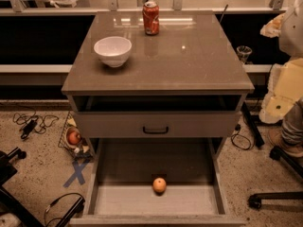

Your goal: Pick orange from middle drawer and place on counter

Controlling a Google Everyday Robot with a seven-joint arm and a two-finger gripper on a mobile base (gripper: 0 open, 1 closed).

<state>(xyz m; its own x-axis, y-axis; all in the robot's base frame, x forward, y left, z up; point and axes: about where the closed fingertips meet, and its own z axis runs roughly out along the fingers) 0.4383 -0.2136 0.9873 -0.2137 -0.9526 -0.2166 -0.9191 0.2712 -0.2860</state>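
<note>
Orange: one orange [159, 185], small, round and smooth, sitting alone on the pale floor of the pulled-out drawer [123, 200], about midway between the side walls and apart from them.
Handling: likely light and firm with a slightly slick skin; it could roll if nudged, and it should take a moderate squeeze.
Hold: best taken from above across its widest part, one finger on each side; there is free floor all around it.
Drawer: one pulled out, well forward of and below the counter's front edge.
Counter: one counter [199, 65], glossy; its right half and front edge are bare.
On the counter: one white bowl [112, 50] near the left edge; one red soda can [151, 18] upright near the middle of the far edge.
Closed front: one drawer front [199, 125] with a black handle, under the front edge.
Floor: one redder fruit [74, 137] in a wire basket, left of the cabinet.
Gripper: in view at the right edge, but I cannot tell how its jaws stand.
</note>
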